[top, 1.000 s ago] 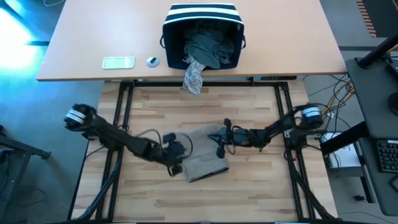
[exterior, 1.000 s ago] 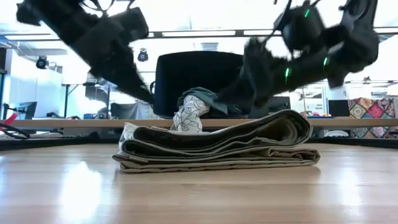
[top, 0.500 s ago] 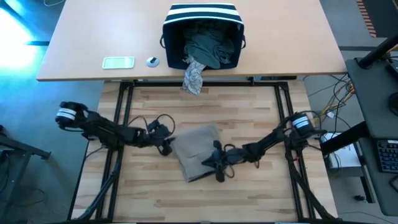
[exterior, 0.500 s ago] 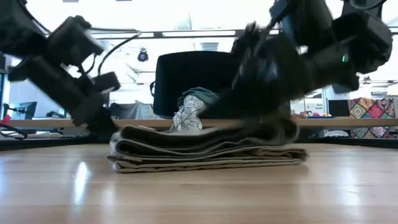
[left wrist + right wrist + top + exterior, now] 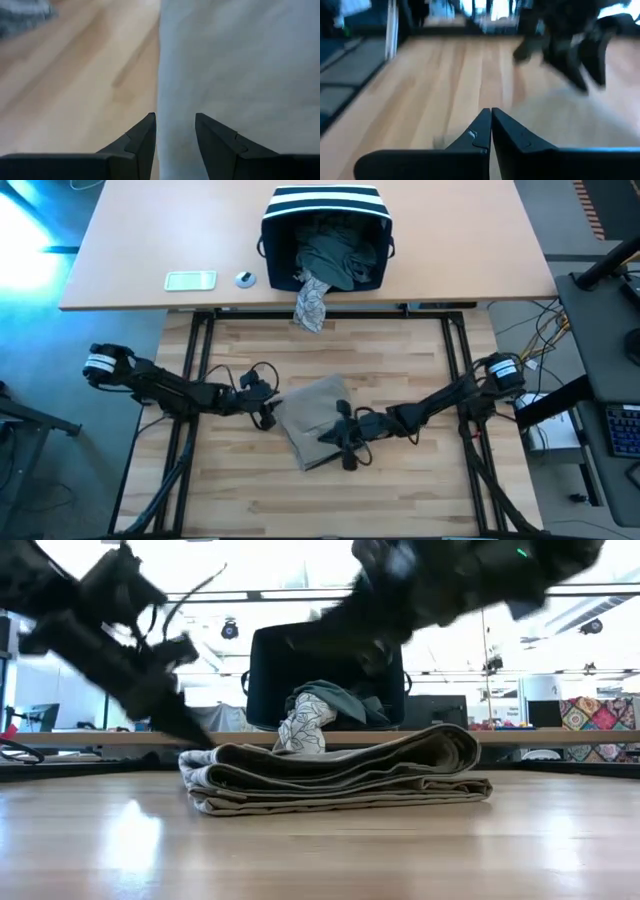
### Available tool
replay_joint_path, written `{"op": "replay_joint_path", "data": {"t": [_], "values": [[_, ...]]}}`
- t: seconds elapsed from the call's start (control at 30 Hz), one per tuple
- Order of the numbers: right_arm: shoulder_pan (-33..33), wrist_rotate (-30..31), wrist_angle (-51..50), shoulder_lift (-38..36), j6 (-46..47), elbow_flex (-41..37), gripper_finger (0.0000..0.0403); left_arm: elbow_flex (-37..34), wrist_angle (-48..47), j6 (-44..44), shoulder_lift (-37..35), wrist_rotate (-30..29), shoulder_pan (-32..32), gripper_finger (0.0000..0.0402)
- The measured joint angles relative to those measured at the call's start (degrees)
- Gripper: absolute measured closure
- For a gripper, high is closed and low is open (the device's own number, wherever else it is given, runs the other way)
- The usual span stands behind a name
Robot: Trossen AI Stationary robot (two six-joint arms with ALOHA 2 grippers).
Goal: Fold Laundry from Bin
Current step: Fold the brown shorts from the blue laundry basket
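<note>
A tan garment (image 5: 312, 425), folded into a flat stack of layers (image 5: 340, 775), lies in the middle of the wooden table (image 5: 410, 360). My left gripper (image 5: 268, 412) stands open at the stack's left edge (image 5: 165, 75), slanting down, with that edge running between its fingers. My right gripper (image 5: 340, 437) is shut and hangs above the stack's near right part, clear of it in the low view (image 5: 375, 635). The bin (image 5: 325, 230), on the desk beyond, holds a teal-green garment (image 5: 335, 258). A grey-white patterned garment (image 5: 311, 302) hangs over its near rim. My left gripper's open fingers (image 5: 145, 137) stand low at the tan garment's left edge (image 5: 190, 755), coming from the table's left. Whether they touch the cloth, I cannot tell.
A desk (image 5: 130, 250) behind the table carries the bin, a flat pale-green device (image 5: 190, 280) and a small round thing (image 5: 245, 278). Bare wood lies near and to the right of the stack (image 5: 420, 480). Cables and a dark desk stand at the right.
My left gripper has drawn back toward the table's left edge and sunk, from the stack's near left corner to its left edge. My right gripper, shut, has swept over the stack toward the near edge, then risen clear. The stack has slid slightly left.
</note>
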Motion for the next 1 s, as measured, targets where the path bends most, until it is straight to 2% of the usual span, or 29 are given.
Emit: {"op": "replay_joint_path", "data": {"t": [0.1,0.27,0.37,0.53,0.6,0.77,1.0], "values": [[-1.9,0.9,-6.6,1.1,-0.4,4.2,0.0394,3.6,-5.0,1.9,-3.9,0.0,-0.3,0.0278],[-5.8,1.8,-32.2,6.8,3.5,17.1,0.0394,5.7,-7.7,4.5,-11.5,0.0,-3.7,0.0278],[-7.6,1.7,-43.4,11.1,5.4,24.5,0.0394,4.5,-3.8,5.0,-14.9,-0.2,-7.1,0.0278],[-8.4,-3.0,-52.6,18.3,5.1,31.4,0.0394,1.7,1.0,5.1,-19.4,-2.2,-14.7,0.0278],[-8.6,-4.4,-55.4,19.0,5.5,32.5,0.0394,1.1,5.3,6.0,-19.2,-3.7,-17.7,0.0278],[-11.6,-4.8,-64.2,17.9,6.6,30.8,0.0394,-0.1,7.7,8.0,-19.4,-8.7,-23.5,0.0278],[-22.0,-3.0,-74.0,8.0,4.0,21.4,0.0394,0.0,9.2,6.7,-17.7,-9.4,-24.7,0.0278]]}}
